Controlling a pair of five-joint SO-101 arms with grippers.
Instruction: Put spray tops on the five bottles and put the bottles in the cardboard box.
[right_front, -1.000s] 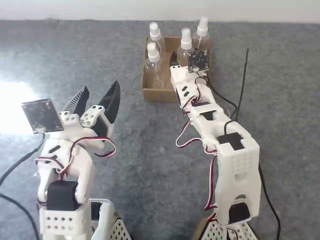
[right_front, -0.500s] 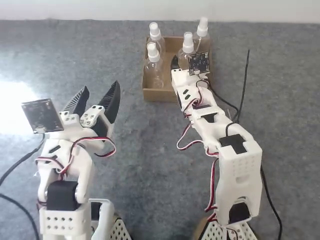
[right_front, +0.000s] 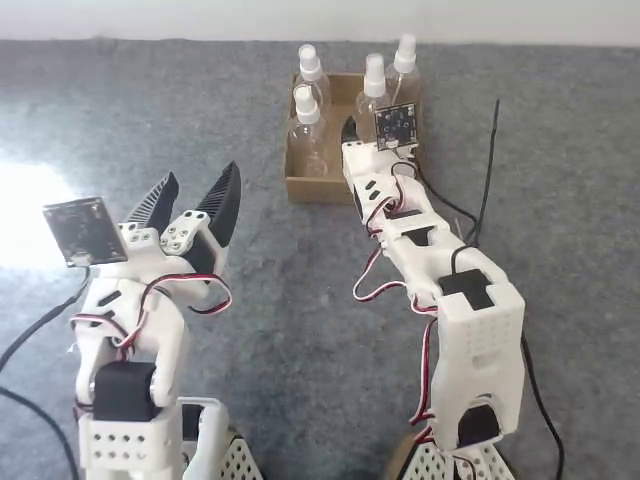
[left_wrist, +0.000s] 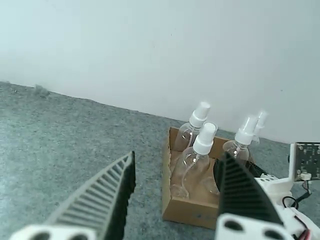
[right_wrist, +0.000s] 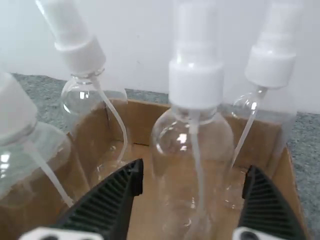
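Note:
The cardboard box stands at the far middle of the table with several clear bottles in it, each with a white spray top. My right gripper is at the box, open, with one capped bottle standing upright between its fingers without being squeezed. Other capped bottles stand behind it against the back wall of the box. My left gripper is open and holds nothing, raised at the near left, well away from the box.
The grey table surface lies open left of the box and between the two arms. A black cable runs along the right arm. A pale wall backs the table just behind the box.
The right arm has shifted slightly at the box, and the bottle in front of it has nudged a little. The left arm has not moved.

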